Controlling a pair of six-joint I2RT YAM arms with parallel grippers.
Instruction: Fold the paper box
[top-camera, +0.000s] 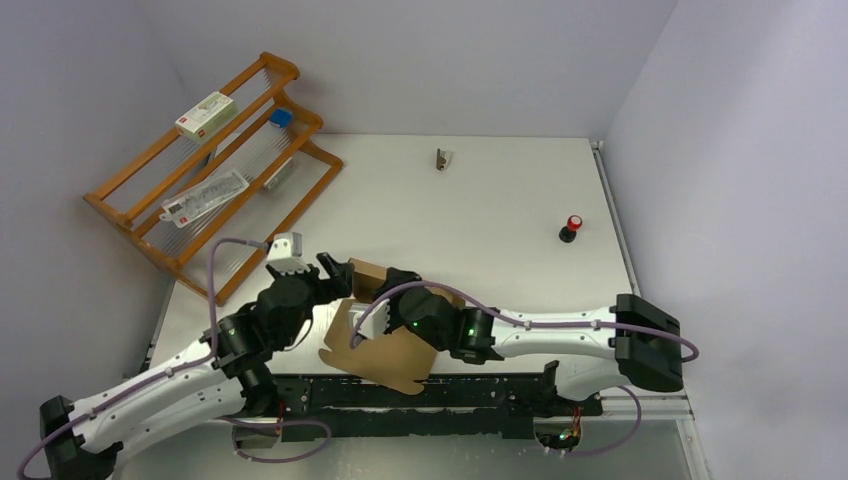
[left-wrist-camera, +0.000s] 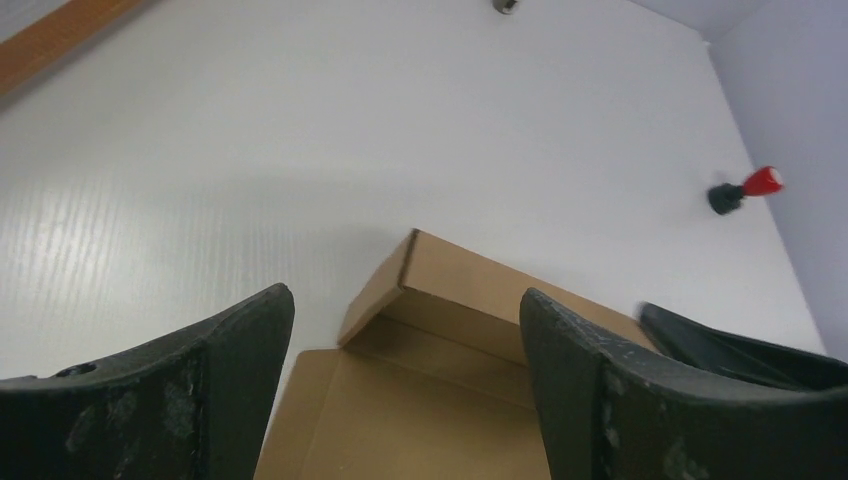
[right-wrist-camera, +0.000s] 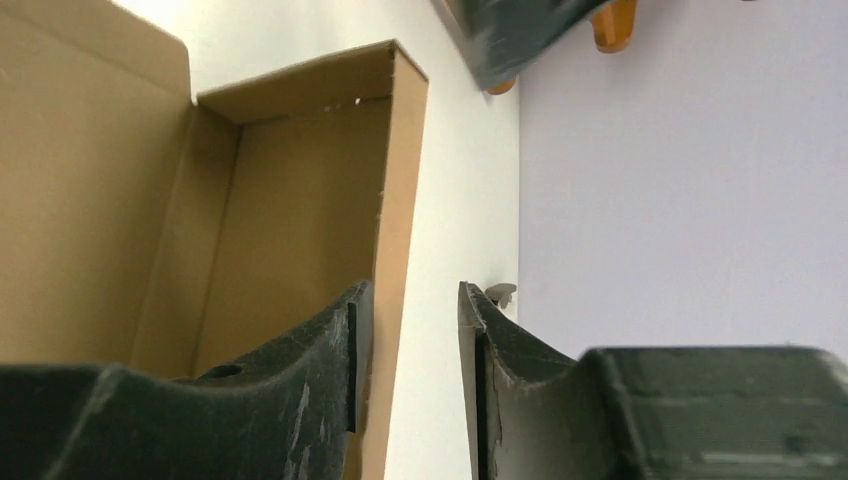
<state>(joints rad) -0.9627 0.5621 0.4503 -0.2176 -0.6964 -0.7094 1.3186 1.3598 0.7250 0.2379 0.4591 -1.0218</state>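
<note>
Risk: paper box (right-wrist-camera: 300, 220) wall falls flat.
Right gripper (right-wrist-camera: 412, 300), jaws narrowly parted, straddles it unclamped; left gripper (left-wrist-camera: 405, 300) gapes wide above, empty.

Paper box (top-camera: 395, 360) on the table (top-camera: 480, 200) by its near edge, rack (top-camera: 215, 165) behind it at far left, knob (top-camera: 571, 228) well apart to its right

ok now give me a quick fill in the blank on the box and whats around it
1. The paper box is plain ___ cardboard.
2. The wooden rack stands at the table's far ___ corner.
3. The small black stand near the table's right edge has a ___ top.
4. One box wall stands ___ the fingers of the right gripper.
Missing words: brown; left; red; between.
</note>
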